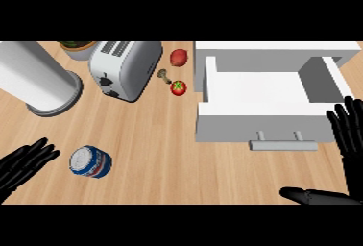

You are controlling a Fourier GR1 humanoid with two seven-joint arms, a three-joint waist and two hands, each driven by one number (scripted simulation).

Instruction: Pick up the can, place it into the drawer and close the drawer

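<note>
Can (90,162) stands upright on the counter (163,144), just right of the left hand (25,163), not touching; that hand's fingers are straight and hold nothing. Right hand (349,139) is open too, beside the open drawer's (262,96) right front corner. Drawer has nothing inside.

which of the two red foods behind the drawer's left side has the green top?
The round red tomato, nearer the white open drawer, shows a green stem cap. The darker red fruit behind it has none.
</note>
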